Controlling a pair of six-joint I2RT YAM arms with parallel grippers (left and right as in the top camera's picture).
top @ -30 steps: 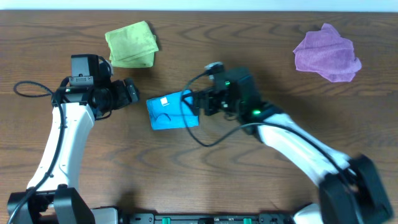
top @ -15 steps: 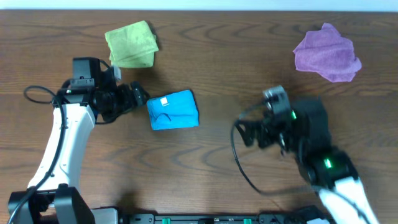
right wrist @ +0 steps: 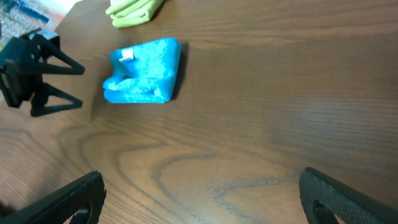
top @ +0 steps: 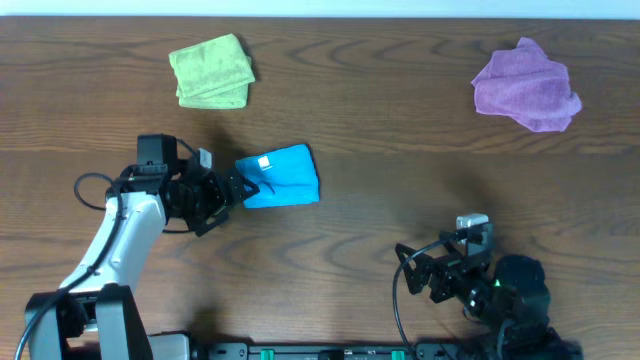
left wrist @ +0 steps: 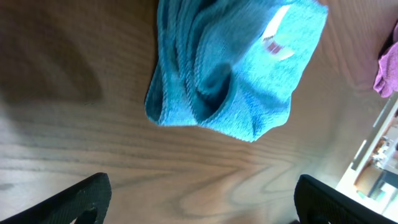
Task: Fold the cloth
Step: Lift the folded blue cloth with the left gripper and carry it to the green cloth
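Note:
A blue cloth [top: 280,177] with a white tag lies folded into a small bundle on the wooden table. It also shows in the left wrist view [left wrist: 236,68] and in the right wrist view [right wrist: 146,71]. My left gripper [top: 238,189] is open and empty, its fingertips just at the cloth's left edge. In the left wrist view [left wrist: 199,198] the fingers are spread wide over bare wood. My right gripper [top: 412,272] is open and empty at the table's front right, far from the cloth. It also shows spread wide in the right wrist view [right wrist: 202,190].
A folded green cloth [top: 211,70] lies at the back left. A crumpled purple cloth [top: 527,85] lies at the back right. The green cloth also shows in the right wrist view [right wrist: 134,10].
My right arm has let go of the blue cloth and pulled back to the front right. My left gripper has moved right and forward to the cloth's left edge.

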